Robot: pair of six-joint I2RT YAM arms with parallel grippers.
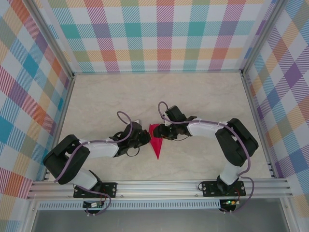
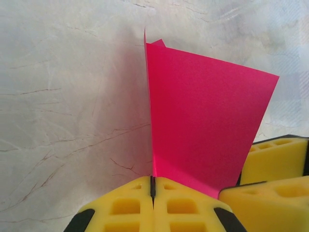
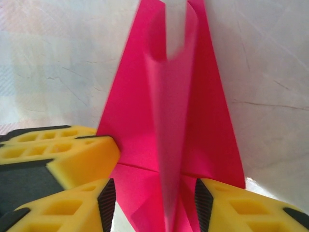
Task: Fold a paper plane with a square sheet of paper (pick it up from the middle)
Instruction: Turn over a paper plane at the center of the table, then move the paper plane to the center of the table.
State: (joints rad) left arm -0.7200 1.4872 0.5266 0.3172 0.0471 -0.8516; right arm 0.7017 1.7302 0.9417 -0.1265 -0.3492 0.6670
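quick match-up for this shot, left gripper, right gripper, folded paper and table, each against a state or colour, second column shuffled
Things:
1 left gripper
2 right gripper
3 folded paper
4 table

States or colours:
a pale, marbled
b jaws apart, the paper's fold between them
c magenta-pink
d shut on the paper's edge

Pairs: 1-d, 2-b, 3-c, 4-a
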